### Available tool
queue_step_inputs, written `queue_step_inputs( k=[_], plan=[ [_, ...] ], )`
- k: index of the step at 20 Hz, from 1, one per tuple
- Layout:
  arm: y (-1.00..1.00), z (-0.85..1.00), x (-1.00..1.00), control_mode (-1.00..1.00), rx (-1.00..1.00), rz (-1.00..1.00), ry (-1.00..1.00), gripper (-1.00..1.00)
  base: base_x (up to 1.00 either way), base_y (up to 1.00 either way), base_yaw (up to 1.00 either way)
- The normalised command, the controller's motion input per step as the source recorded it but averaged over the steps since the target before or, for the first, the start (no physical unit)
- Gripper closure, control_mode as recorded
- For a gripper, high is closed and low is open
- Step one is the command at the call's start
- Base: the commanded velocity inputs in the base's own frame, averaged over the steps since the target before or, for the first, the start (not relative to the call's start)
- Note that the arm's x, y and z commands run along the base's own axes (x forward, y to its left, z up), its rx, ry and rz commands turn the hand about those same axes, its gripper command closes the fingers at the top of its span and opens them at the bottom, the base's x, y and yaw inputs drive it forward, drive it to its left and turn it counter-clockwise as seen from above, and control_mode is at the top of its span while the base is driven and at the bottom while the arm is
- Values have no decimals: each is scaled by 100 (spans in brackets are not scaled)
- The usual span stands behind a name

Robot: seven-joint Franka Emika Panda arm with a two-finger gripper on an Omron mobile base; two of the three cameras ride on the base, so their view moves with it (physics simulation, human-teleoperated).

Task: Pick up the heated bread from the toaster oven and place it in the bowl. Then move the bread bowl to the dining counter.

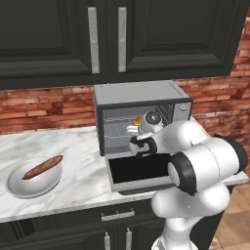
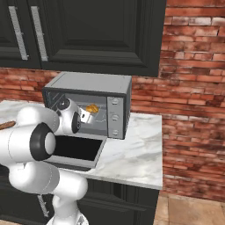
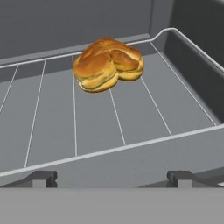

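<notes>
With its door [image 1: 139, 171] dropped open, the toaster oven [image 1: 141, 95] exposes the bread [image 3: 108, 64] on the rack [image 3: 131, 127]; the gripper [image 3: 111, 177], fingers spread wide, faces it, empty.

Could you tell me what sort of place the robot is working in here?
A rendered home kitchen, most likely: a toaster oven on a marble counter, dark cabinets above, and a red brick wall behind.

A long thin brown baguette [image 1: 42, 167] lies slantwise, near the left end of the white-grey marble counter [image 1: 78, 146]. Behind the counter runs a red brick wall [image 2: 193, 88]. Dark panelled upper cabinets [image 1: 58, 34] with vertical silver handles [image 1: 93, 39] hang above; dark lower cabinet fronts [image 1: 73, 224] sit below.
</notes>
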Motion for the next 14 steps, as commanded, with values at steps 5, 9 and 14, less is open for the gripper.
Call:
queue_step_inputs(
  k=[5, 9, 14],
  plan=[
    [1, 3, -2, -100, 0, 0, 3, -100, 0, 0, 0],
    [5, 29, -7, -100, -7, 0, -11, -100, 0, 0, 0],
    [3, -3, 9, -100, -9, 0, -3, -100, 0, 0, 0]
  ],
)
